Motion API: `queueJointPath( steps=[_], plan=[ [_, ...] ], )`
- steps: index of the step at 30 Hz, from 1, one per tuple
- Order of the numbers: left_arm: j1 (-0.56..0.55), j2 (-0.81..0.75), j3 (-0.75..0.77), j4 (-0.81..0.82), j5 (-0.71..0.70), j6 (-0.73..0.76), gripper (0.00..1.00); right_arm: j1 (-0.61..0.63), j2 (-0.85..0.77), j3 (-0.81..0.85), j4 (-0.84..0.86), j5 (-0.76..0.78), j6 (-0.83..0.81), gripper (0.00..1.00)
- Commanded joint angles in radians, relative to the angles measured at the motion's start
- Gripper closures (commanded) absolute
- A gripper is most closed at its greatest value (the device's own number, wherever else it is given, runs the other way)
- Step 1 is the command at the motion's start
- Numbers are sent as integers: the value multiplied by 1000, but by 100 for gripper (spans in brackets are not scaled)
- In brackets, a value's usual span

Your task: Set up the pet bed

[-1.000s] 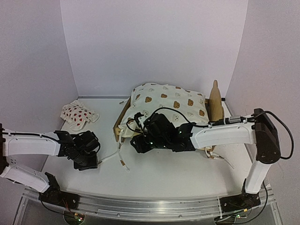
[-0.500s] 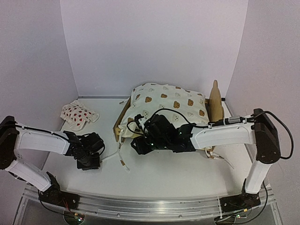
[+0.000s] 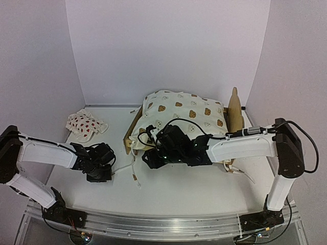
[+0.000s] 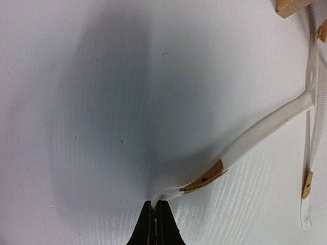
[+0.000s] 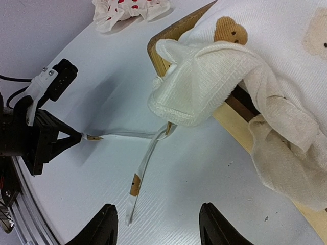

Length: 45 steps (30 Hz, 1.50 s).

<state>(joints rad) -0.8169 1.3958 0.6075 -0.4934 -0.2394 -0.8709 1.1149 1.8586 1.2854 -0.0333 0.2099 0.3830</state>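
Note:
The pet bed (image 3: 130, 133) is a light plywood frame at the table's back right, its ear-shaped headboard (image 3: 235, 108) standing at the right end. A cream bear-print cushion (image 3: 186, 113) lies heaped over it and spills over the near rail (image 5: 232, 118). Two white ties hang from the cushion's corner onto the table. My left gripper (image 4: 155, 205) is shut on the end of one tie (image 4: 255, 135), just past its brown tab. My right gripper (image 5: 158, 224) hovers open above the other tie (image 5: 140, 176), in front of the bed's left corner, with nothing between its fingers.
A small white pillow with red strawberries (image 3: 86, 124) lies at the back left. Another cushion tie (image 3: 244, 173) trails on the table near the bed's right end. White walls close in the back and both sides.
My left gripper has slid right to the tie's end and closed on it. The right arm has barely moved.

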Motion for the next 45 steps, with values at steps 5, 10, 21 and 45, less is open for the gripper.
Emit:
queueJointPath(
  steps=[5, 10, 21, 45],
  plan=[
    [5, -168, 43, -28, -31, 52, 100, -4, 120, 131, -1, -84, 40, 46],
    [5, -235, 58, -71, -44, 58, 100, -4, 183, 190, 1, -84, 38, 41],
    [5, -271, 104, -20, -72, 120, 100, -4, 295, 241, 127, -14, 17, 44],
    [5, -232, 176, 27, -62, 203, 100, -3, 489, 251, 553, 103, -84, 72]
  ],
)
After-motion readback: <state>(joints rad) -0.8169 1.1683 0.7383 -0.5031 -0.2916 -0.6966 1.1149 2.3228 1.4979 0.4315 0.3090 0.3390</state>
